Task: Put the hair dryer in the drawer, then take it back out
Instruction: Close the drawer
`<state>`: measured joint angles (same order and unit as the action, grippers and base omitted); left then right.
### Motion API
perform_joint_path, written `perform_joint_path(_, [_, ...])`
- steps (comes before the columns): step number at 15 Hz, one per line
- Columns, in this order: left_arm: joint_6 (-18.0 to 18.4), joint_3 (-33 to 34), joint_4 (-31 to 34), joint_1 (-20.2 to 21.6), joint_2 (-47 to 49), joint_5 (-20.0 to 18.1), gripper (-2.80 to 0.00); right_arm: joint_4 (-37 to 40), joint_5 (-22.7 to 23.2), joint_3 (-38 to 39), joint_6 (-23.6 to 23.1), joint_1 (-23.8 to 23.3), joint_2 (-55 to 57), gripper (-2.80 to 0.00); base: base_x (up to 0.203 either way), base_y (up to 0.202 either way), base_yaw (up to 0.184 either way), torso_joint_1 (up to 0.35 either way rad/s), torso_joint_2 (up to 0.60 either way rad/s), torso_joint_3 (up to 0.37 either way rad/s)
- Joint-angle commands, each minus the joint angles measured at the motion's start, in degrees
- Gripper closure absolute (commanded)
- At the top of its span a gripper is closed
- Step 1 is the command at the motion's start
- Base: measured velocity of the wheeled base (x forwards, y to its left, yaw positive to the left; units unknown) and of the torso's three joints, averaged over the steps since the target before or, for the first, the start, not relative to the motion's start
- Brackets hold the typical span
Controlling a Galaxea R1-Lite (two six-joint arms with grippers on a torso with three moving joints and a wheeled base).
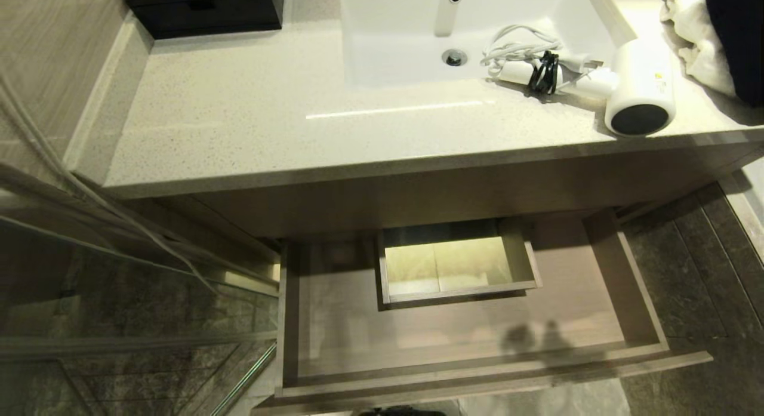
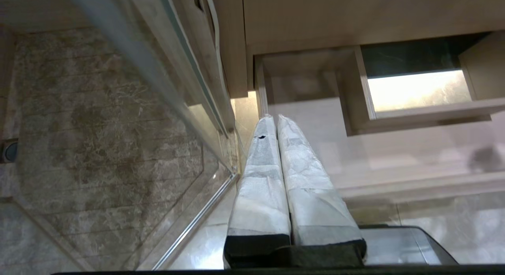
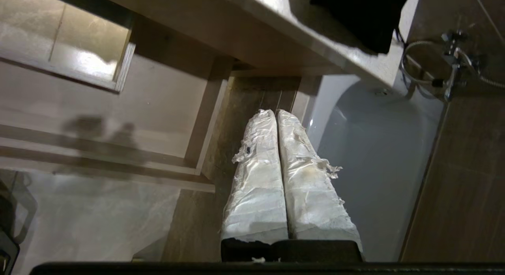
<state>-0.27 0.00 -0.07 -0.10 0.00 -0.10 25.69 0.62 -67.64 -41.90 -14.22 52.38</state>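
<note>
**Head view: drawer pulled out, hair dryer on the countertop**

Head view shows the hair dryer (image 1: 638,96) lying on the speckled countertop (image 1: 239,117), at the front right corner of the white sink (image 1: 394,40). Its dark round end faces the counter's front edge, a yellow label shows on the barrel, and its white cord (image 1: 519,49), bundled with a black tie, drapes over the rim into the basin. A crumpled white towel (image 1: 695,34) lies just beyond it at the far right, and a black box (image 1: 206,10) stands at the counter's back left.

Below the counter the drawer (image 1: 471,368) stands pulled out, a wide shallow light-wood tray with a boxed rectangular cut-out (image 1: 456,267) at its middle back. Nothing lies on its floor; two soft shadows fall near its front wall.

Neither arm appears in the head view. Left wrist view shows the left gripper (image 2: 272,119) with its taped fingers pressed together and holding nothing, hanging beside the drawer's left front corner over the tiled floor (image 2: 98,121). Right wrist view shows the right gripper (image 3: 274,113) likewise closed and empty, off the drawer's right side, above dark floor next to a white bathtub (image 3: 375,148).
</note>
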Motion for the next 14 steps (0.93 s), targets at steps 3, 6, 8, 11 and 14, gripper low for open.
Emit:
perform_joint_path(3, [-0.08, 0.00, -0.01, 0.01, 0.00, 0.01, 0.00, -0.10, 0.07, 2.57, 1.05, -1.88, -3.82, 0.00, 0.000, 0.000, 0.000, -0.307, 0.07, -0.228])
perform_joint_path(6, [-0.08, 0.00, -0.01, 0.01, 0.00, 0.10, 0.00, -0.05, -1.24, 3.67, 3.90, -1.95, -5.34, 0.00, 0.000, 0.000, 0.000, -0.291, 0.04, -0.247])
perform_joint_path(8, [-0.08, 0.00, -0.01, 0.01, 0.00, 0.01, 0.00, -0.12, -1.68, 4.36, 4.20, -1.95, -6.06, 0.00, 0.000, 0.000, 0.000, -0.282, 0.02, -0.262])
perform_joint_path(11, [-0.06, 0.00, -0.01, 0.01, 0.00, 0.01, 0.00, -0.17, -1.68, 5.15, 4.20, -2.32, -7.13, 0.00, 0.000, 0.000, 0.000, -0.263, -0.02, -0.282])
perform_joint_path(14, [-0.08, 0.09, -0.01, 0.01, 0.00, 0.01, 0.00, -0.13, -1.68, 5.70, 4.20, -2.55, -7.64, 0.00, 0.000, 0.000, 0.000, -0.241, -0.06, -0.300])
